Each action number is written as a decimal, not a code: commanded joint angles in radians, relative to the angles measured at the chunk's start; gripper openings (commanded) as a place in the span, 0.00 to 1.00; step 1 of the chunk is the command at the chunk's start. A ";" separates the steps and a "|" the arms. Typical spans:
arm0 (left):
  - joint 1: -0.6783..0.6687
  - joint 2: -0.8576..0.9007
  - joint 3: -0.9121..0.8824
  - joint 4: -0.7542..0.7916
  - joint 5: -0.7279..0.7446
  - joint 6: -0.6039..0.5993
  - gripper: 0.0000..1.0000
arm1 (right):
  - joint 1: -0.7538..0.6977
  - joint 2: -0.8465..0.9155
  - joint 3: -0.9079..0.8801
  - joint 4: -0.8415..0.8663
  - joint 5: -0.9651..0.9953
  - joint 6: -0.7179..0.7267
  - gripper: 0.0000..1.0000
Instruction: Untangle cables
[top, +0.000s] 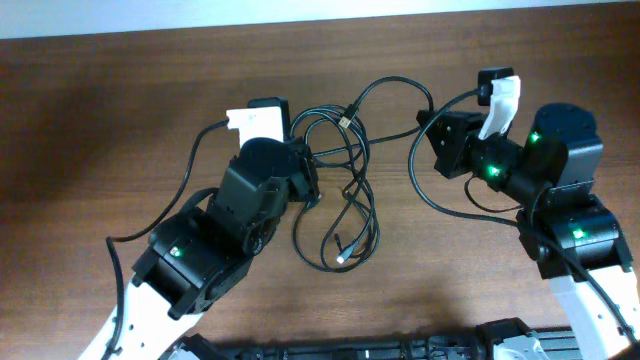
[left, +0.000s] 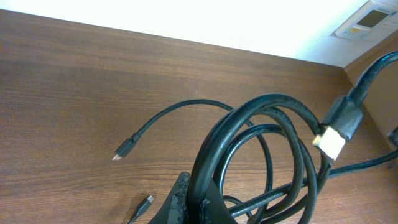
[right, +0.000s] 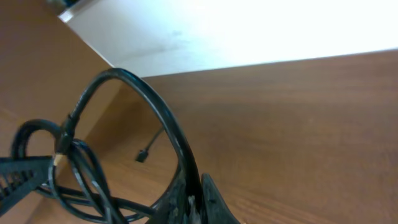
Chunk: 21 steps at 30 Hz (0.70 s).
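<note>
Both my left fingers (left: 176, 202) and right fingers (right: 215, 200) are clamped on the cables (top: 352, 215), the tangled loops hanging in the air between them, nearer the left pair.

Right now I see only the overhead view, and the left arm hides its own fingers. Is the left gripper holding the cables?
Observer: Yes. The left wrist view shows the left gripper shut on the cables, with several loops bunched at its fingers.
Operator: And the right gripper, please?
Observer: The right wrist view shows the right gripper shut on one cable only, arching up from its fingers.
</note>
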 joint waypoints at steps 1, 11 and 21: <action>0.012 -0.011 0.023 -0.006 -0.080 -0.002 0.00 | -0.012 0.011 -0.003 -0.021 0.158 0.035 0.06; 0.012 -0.012 0.023 0.026 -0.022 -0.001 0.00 | -0.012 0.023 -0.003 -0.055 0.157 0.032 0.78; 0.012 -0.012 0.023 0.088 0.018 0.045 0.00 | -0.012 0.023 -0.003 -0.086 -0.132 -0.233 0.84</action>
